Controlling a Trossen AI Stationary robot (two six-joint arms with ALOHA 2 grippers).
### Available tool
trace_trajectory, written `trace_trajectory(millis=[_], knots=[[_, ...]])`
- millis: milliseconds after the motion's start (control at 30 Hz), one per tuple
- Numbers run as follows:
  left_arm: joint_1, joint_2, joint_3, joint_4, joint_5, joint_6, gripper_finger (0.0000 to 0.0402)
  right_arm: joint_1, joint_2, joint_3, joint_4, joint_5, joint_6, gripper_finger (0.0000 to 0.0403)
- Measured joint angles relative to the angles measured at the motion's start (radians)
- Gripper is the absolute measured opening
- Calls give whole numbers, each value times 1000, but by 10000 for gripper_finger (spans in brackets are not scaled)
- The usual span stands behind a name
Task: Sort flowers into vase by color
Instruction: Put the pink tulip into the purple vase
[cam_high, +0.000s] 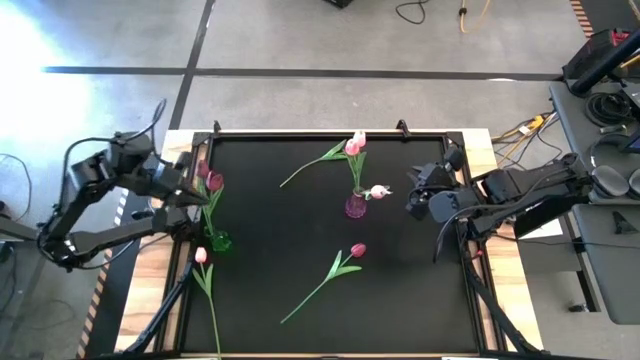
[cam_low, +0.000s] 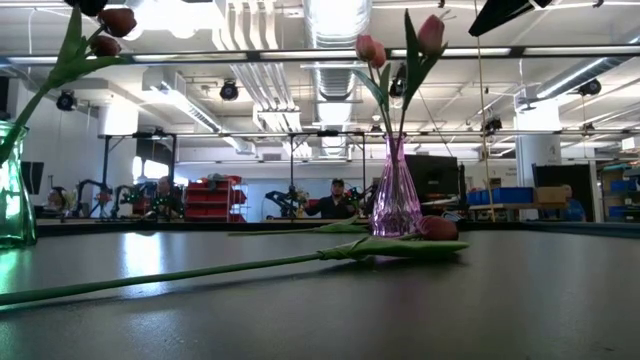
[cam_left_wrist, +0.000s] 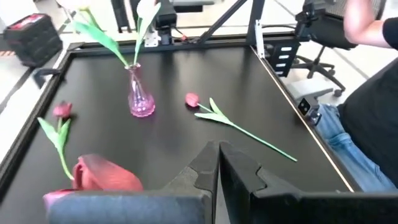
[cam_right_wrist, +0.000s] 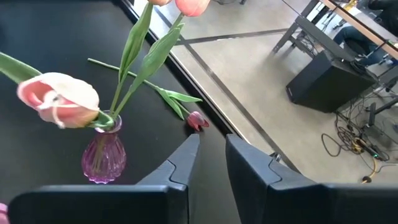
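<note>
I'm watching two vases on the black table mat (cam_high: 290, 240). The clear purple glass vase (cam_high: 355, 206) is standing just beside my right gripper (cam_high: 412, 193), towards the middle of the mat, and it is holding pale pink tulips (cam_high: 354, 145) whose stems are leaning away from the gripper towards the far edge. One more pale pink-white tulip head (cam_right_wrist: 59, 99) is hanging at the vase's mouth, between the vase and the right gripper; from the overhead view it is sitting just off the fingertips (cam_right_wrist: 186, 152). In the right wrist view the two dark fingers are standing a little apart with nothing between them, and the pink-white head is lying off to one side of them, so I'm seeing no grip.

The clear green glass vase (cam_high: 218, 241) is standing near my left gripper (cam_high: 190, 192), just on its mat side, with dark red-magenta tulips (cam_high: 210, 180) rising from it right against the gripper. The left fingers (cam_left_wrist: 239, 174) are pressed together with no gap; a red-magenta head (cam_left_wrist: 102, 174) is lying just beside them, and I cannot tell whether they are pinching anything.

Loose flowers: a magenta-headed tulip (cam_high: 335, 268) is lying on the mat on the near side of the purple vase, another stem (cam_high: 312, 165) is lying beyond that vase, and a pink one (cam_high: 205, 285) is lying near the green vase.

I'm reading no labels or writing anywhere.
</note>
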Motion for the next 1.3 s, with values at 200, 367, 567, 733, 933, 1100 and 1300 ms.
trace_trajectory(millis=[200,367,567,733,933,1100,1300], knots=[[-29,-33,-108,149,57,2,0,0,0,0,0,0,0,69],[-88,-69,-118,212,33,-33,0,0,0,0,1,0,0,68],[-155,-89,-125,294,-27,-73,0,0,0,0,3,0,5,68],[-209,-69,-174,411,-41,-103,0,0,0,-1,6,0,7,68],[-359,-56,-191,484,-190,-131,0,0,0,-1,8,0,8,66],[-566,-30,-187,483,-386,-210,0,0,0,-4,8,0,8,66],[-932,89,-181,441,-716,-323,0,0,0,-8,8,0,7,66]])
